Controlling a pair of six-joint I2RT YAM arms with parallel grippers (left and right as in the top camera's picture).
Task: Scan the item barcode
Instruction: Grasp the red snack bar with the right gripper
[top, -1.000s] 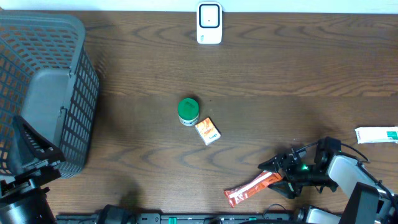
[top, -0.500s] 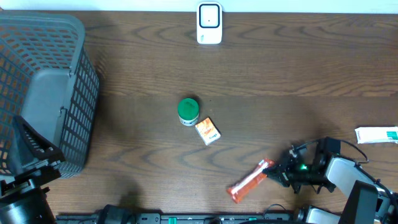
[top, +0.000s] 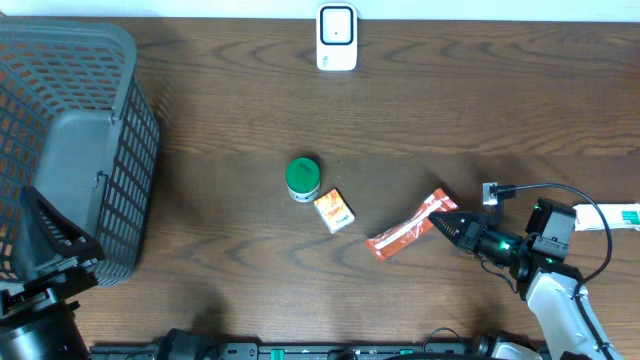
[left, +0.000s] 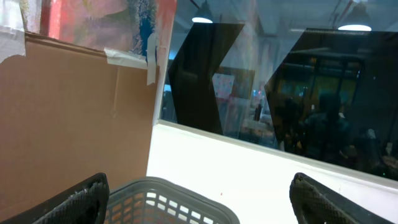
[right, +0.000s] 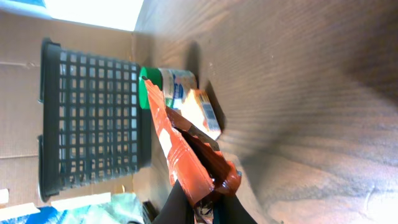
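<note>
The right gripper (top: 450, 224) was clamped on one end of the orange-red sachet (top: 403, 234). The sachet extended toward the table centre, near the small orange box (top: 334, 211) and the green-lidded jar (top: 302, 178). The left gripper (left: 199, 208) stood with its jaws wide apart and empty, by the basket (top: 120, 110).

Judged step: item grasped, scan not yet made. The next move called for letting go of the sachet and grasping it anew, before carrying it to the white scanner (top: 337, 38), well apart at the far edge, and turning its barcode toward the scanner. No barcode was discernible.

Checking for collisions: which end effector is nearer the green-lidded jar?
Right: the right end effector holds the orange packet near the jar; the left end effector is at the basket.
</note>
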